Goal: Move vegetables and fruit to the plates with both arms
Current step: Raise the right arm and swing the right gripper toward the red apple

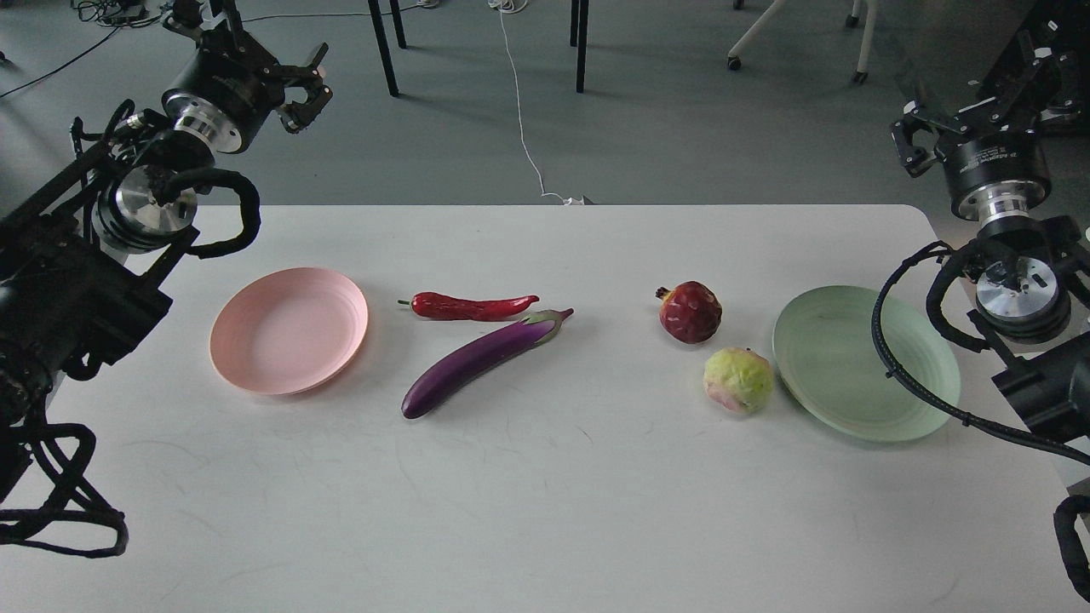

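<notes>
On the white table a pale pink plate [289, 332] lies at the left and a pale mint green plate [851, 366] at the right, both empty. Between them lie a wrinkled red chili pepper [473, 306] and, just in front of it, a long purple eggplant [481, 362]. A dark red pomegranate [690, 312] and a bumpy yellow-green fruit [738, 380] sit close to the green plate's left rim. My left gripper [306, 87] hangs open, high above the table's far left corner. My right gripper [979, 106] is raised beyond the far right corner, open. Neither holds anything.
The table's far edge [545, 206] runs across the view, with a rounded corner at the right. Beyond it on the grey floor are dark chair legs [385, 51] and a white cable [521, 119]. Black arm cables [903, 358] loop over the green plate's right side.
</notes>
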`<state>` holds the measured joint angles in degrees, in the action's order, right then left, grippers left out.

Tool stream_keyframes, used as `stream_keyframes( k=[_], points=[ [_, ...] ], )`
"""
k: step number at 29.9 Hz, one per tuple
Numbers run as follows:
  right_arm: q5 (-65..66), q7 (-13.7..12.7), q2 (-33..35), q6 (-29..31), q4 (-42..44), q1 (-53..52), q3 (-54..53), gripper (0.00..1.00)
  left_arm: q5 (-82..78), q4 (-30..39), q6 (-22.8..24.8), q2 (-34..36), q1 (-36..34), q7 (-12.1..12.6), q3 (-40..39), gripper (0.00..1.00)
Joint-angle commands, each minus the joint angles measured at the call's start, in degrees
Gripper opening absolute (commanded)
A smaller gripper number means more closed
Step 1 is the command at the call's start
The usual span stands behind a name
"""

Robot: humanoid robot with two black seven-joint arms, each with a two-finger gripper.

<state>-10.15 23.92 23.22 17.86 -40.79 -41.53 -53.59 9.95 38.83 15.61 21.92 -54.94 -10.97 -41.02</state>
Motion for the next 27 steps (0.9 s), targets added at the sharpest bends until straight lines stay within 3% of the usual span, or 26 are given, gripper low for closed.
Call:
stream_keyframes(
  k=[1, 7, 12, 17, 19, 21, 27],
  points=[
    [0.05, 0.16, -0.37, -0.02, 0.01, 0.14, -0.02, 0.98, -0.01, 0.11, 0.21, 0.23, 0.8, -1.78, -0.55, 0.98],
    [0.13, -0.45, 0.68, 0.33, -0.78, 0.05, 0.42, 0.98, 0.25, -0.51, 0.3, 0.76, 1.94, -1.87, -2.48, 0.98],
    [1.01, -1.07, 5.69, 0.42, -1.92, -3.45, 4.97, 0.98, 0.25, -0.51, -0.22, 1.46, 2.47, -1.87, -2.75, 0.98],
    [1.01, -1.07, 9.03, 0.33, -1.31, -16.54, 22.71, 0.98, 0.25, -0.24, 0.56, 2.95, 3.0, -2.21, -2.84, 0.98],
    [1.01, -1.07, 9.12, 0.33, -1.22, -22.42, 31.67, 0.98, 0.25, 0.19, 1.18, 3.57, 3.7, -3.88, -2.84, 0.98],
    [1.1, -1.07, 8.6, 0.33, -1.22, -27.44, 40.98, 0.98, 0.25, 0.2, 2.41, 4.19, 3.96, -5.2, -2.84, 0.98],
    [9.78, -1.16, 3.16, 0.33, -1.05, -42.12, 65.95, 0.98, 0.25, 0.2, 2.85, 4.54, 4.84, -4.86, -2.84, 0.98]
  ],
)
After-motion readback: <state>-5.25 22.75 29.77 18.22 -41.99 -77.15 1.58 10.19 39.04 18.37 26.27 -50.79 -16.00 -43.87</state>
